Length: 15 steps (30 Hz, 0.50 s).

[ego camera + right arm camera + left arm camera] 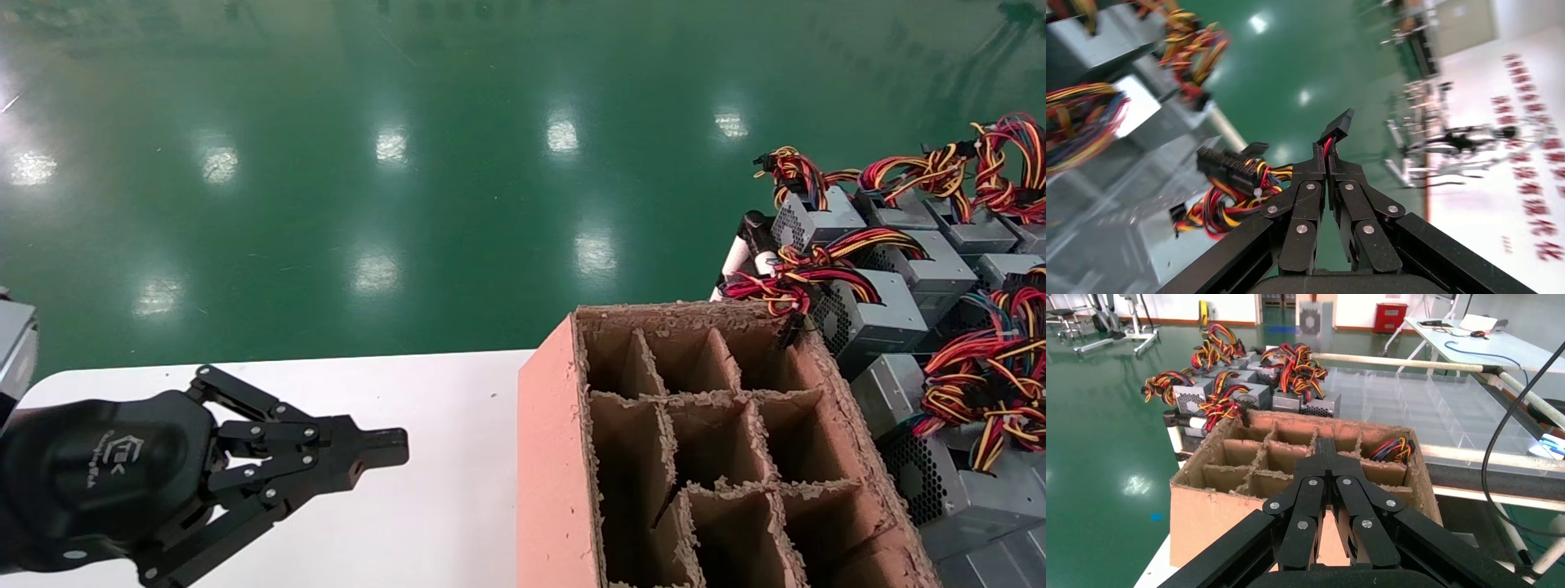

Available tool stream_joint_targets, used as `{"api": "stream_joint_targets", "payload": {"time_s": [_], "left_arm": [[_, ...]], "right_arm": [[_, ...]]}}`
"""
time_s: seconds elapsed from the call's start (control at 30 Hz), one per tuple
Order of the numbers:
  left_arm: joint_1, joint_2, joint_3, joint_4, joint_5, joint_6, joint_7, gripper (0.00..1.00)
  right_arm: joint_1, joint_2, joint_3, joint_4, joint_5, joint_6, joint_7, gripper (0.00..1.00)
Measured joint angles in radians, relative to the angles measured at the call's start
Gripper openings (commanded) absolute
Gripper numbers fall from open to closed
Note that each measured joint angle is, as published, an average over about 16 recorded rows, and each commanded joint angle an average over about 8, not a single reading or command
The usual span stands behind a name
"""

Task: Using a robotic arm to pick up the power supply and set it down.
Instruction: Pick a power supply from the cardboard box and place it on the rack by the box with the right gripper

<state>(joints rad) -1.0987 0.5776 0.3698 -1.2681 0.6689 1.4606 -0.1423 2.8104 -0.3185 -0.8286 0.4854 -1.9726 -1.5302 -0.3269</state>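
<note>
My right gripper [1326, 153] is shut on red wires ending in a black connector [1338, 125]. They belong to a power supply whose wire bundle [1229, 190] hangs beside the fingers; its metal body is hidden. This gripper is out of the head view. My left gripper [388, 449] is shut and empty above the white table [425, 523], left of the cardboard box [556, 441]. In the left wrist view the left gripper [1326, 444] points at the box [1229, 520]. One far corner cell holds a bundle of coloured wires [1392, 449].
The box is split by cardboard dividers [666, 400] into open cells. Several grey power supplies [870, 314] with red and yellow cables [981, 384] crowd the right side behind and beside the box. Green floor [409, 163] lies beyond the table edge.
</note>
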Motion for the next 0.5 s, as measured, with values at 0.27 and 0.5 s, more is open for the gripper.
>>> {"api": "stream_joint_targets", "payload": {"time_s": [0.27,0.5], "left_arm": [[0.0,0.0,0.0,0.0,0.0,0.0,0.0,0.0],[0.0,0.0,0.0,0.0,0.0,0.0,0.0,0.0]], "right_arm": [[-0.066,-0.058,-0.004,-0.197,0.012,0.087,-0.109,0.0],[-0.136,-0.113,0.018,-0.334,0.058,0.186,-0.191,0.0]]}}
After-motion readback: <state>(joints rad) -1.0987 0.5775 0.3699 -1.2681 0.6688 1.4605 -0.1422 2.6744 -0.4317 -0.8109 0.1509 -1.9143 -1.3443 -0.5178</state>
